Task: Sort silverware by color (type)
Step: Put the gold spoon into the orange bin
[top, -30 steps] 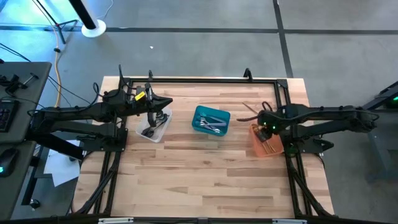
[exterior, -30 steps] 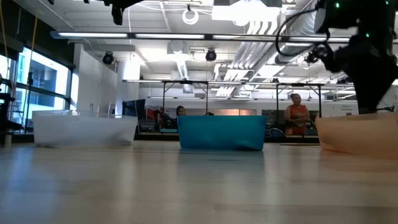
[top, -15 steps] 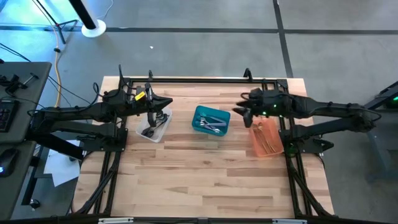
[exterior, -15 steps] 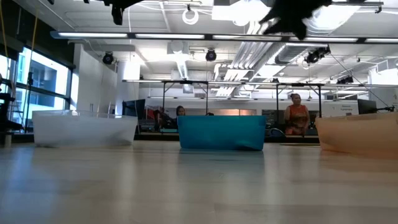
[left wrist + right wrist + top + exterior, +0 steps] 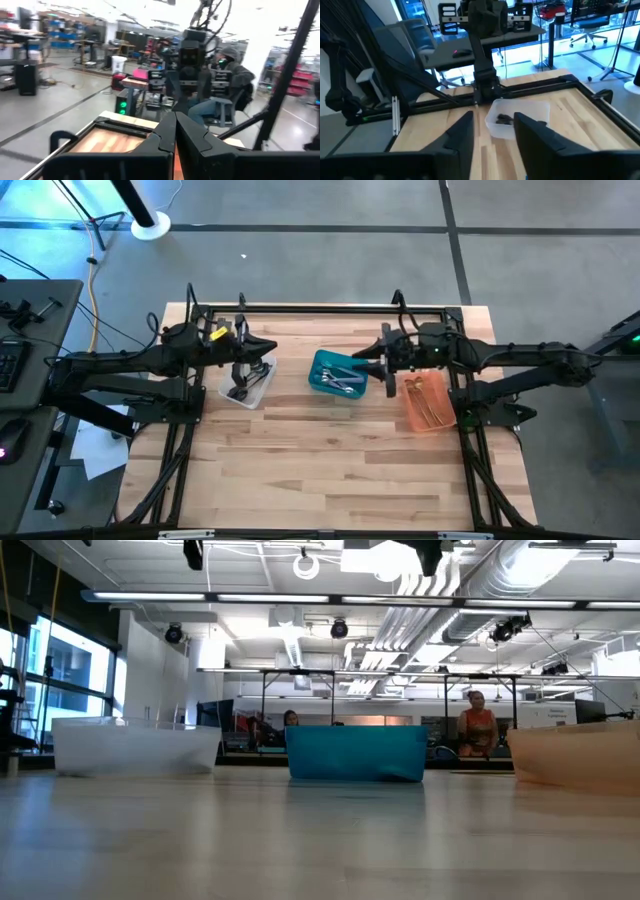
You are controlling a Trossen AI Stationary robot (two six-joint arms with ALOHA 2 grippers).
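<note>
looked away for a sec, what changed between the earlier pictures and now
The right tool swung from over the orange bin toward the teal bin, now between them, fingers apart, nothing visibly held. The left tool stayed shut over the clear bin. All three bins kept their places.

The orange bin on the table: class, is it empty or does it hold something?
Not empty. In the high view the orange bin holds a few thin gold-toned utensils lying along its floor.
</note>
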